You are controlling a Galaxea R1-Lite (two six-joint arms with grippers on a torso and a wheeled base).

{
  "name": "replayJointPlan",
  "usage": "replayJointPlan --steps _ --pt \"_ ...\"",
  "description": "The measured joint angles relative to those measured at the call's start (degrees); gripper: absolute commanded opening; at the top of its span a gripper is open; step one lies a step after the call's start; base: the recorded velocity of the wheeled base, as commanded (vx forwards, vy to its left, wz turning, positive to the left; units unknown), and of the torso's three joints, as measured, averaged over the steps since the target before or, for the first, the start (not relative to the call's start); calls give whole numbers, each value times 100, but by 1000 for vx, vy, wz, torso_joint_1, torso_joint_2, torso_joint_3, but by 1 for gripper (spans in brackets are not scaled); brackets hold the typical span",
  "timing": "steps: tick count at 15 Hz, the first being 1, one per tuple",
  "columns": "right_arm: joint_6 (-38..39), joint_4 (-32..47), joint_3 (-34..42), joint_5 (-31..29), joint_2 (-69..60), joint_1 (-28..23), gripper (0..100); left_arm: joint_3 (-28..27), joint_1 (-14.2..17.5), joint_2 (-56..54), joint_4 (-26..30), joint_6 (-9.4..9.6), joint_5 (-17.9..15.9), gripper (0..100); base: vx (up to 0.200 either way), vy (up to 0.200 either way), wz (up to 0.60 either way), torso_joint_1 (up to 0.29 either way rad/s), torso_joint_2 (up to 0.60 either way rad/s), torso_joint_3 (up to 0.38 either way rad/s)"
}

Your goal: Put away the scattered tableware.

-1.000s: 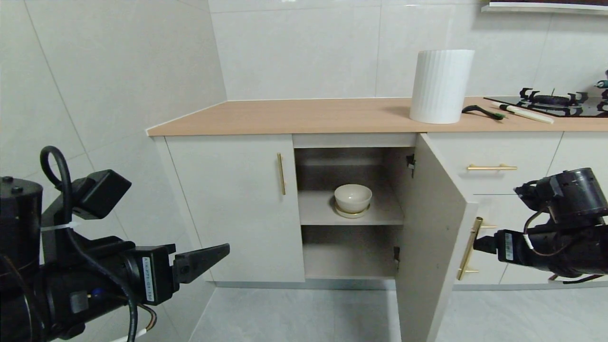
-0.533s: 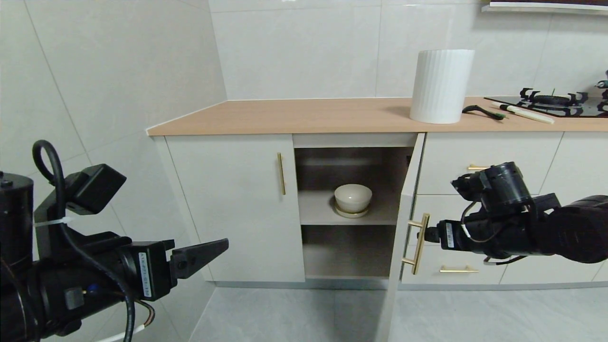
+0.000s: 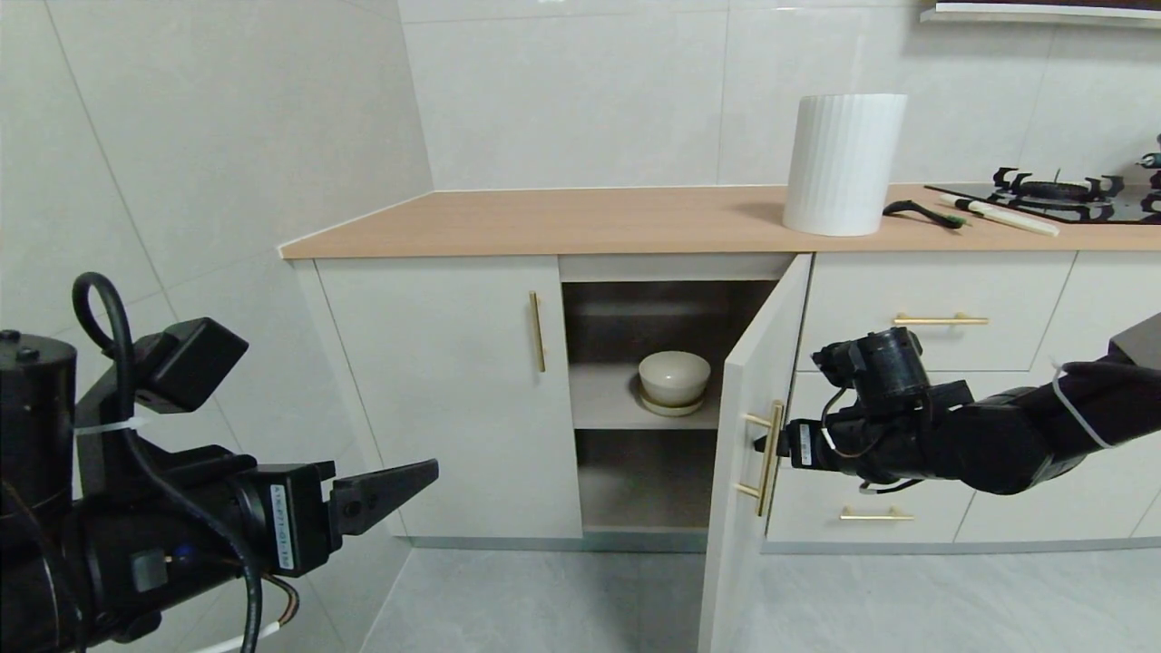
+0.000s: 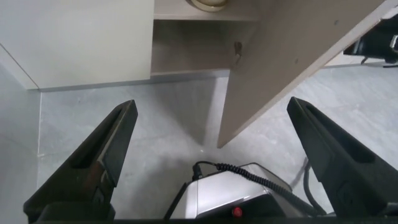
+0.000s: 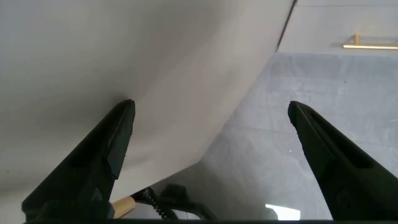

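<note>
Jaws spread wide and empty on left gripper (image 4: 211,104) and right gripper (image 5: 209,109). Cabinet door (image 3: 739,508) is right against the right jaws; we should press flat beside the handle (image 3: 769,458) and avoid snagging.

A tall white ribbed cylinder (image 3: 843,163) stands upright on the light wooden surface (image 3: 562,222), near its right end. Just beyond it, a black gas hob (image 3: 1057,192) is set into the same surface. Pale glossy wall tiles (image 3: 590,91) run behind and around the left corner. Below, a closed off-white cabinet door (image 3: 444,390) carries a vertical gold bar handle (image 3: 537,332). Further right, an off-white drawer front (image 3: 998,290) has a horizontal gold handle (image 3: 940,319). The floor (image 3: 544,599) is grey tile.
</note>
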Motion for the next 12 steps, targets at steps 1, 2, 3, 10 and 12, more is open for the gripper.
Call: replayJointPlan --steps 1,2,3,10,12 --pt "15 -80 -20 -5 43 2 100 10 0 1 1 0 0 100 0 0 0 0 0 0" --pt "24 -146 -26 -5 80 2 100 11 -2 0 1 2 0 100 0 0 0 0 0 0" --pt "68 -274 -26 -13 130 13 100 16 0 0 0 0 0 100 0 0 0 0 0 0" --pt "534 -1317 -34 -71 684 260 100 41 2 12 63 17 -9 100 171 0 0 4 3 2" --pt "707 -1325 -63 -71 773 301 100 41 2 17 63 17 -9 100 200 0 0 2 5 2"
